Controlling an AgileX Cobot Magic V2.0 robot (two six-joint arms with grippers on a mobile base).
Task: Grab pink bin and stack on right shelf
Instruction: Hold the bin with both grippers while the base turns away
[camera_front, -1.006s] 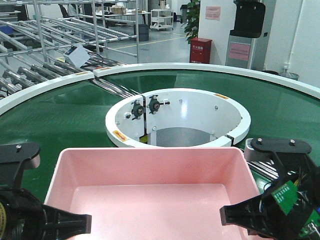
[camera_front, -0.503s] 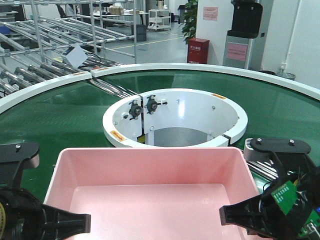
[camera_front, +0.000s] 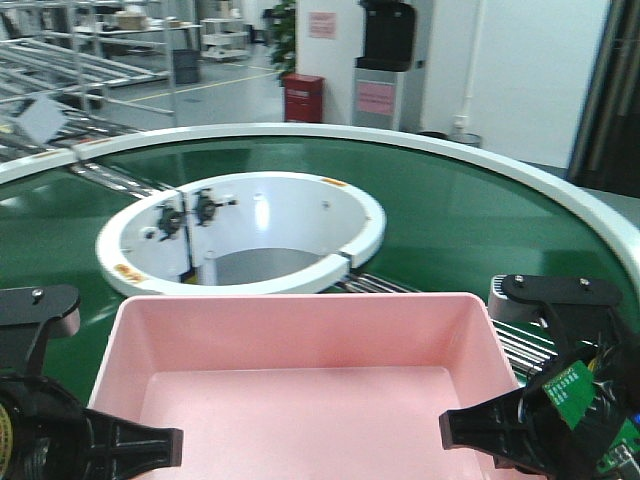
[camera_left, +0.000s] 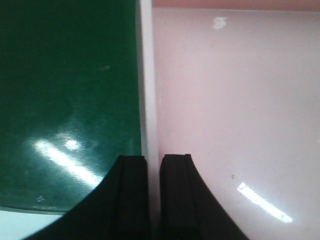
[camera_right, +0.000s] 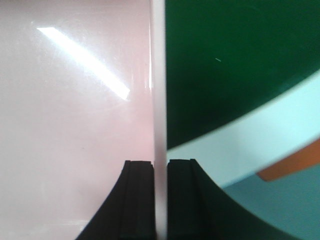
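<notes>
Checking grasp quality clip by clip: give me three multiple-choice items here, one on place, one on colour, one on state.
1. The left claw straddles which part of the pink bin? A far wall; B left wall; C floor.
2. The conveyor belt is: A grey; B blue; C green.
3. The right claw is: A shut on the bin's right wall; B open above the bin; C out of view.
Key: 1 B, belt lies left of the pinched rim; 2 C, green surrounds the bin; 3 A, it pinches the rim.
</notes>
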